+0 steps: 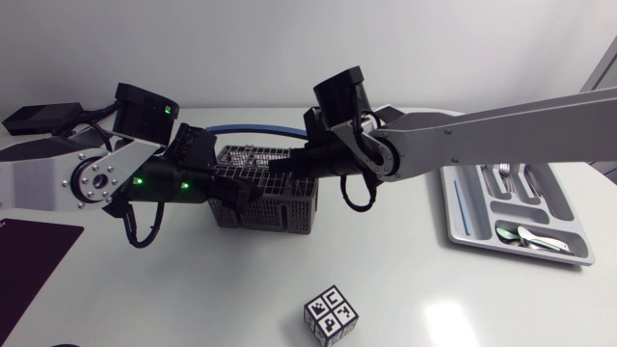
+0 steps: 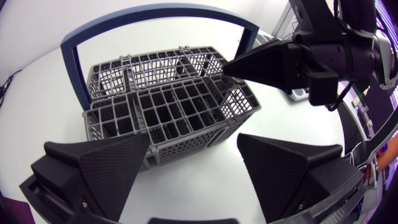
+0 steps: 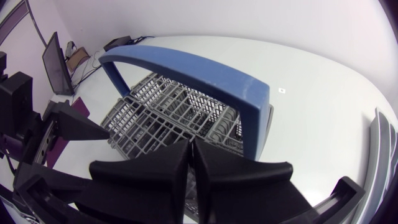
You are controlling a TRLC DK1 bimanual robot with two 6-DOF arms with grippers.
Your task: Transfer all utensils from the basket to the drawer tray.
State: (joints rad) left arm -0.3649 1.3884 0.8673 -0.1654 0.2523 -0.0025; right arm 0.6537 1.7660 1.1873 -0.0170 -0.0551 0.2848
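Observation:
The grey wire basket [image 1: 265, 188] with a blue hoop handle [image 1: 253, 128] stands mid-table. My right gripper [image 1: 275, 166] comes in from the right, and its shut tips are above a far corner compartment of the basket [image 2: 174, 106]. In the right wrist view its fingers [image 3: 191, 142] press together, and whether anything is pinched is hidden. Dull metal shapes [image 3: 221, 134] show in the compartment just ahead of them. My left gripper [image 2: 193, 140] hangs open at the basket's near side, holding nothing. The grey drawer tray [image 1: 463, 207] at the right holds spoons [image 1: 525, 234] and other utensils [image 1: 511, 178].
A small cube with black-and-white markers [image 1: 331, 315] sits near the front edge, in front of the basket. A dark mat [image 1: 29, 260] lies at the front left corner. Bare white table lies between the basket and the tray.

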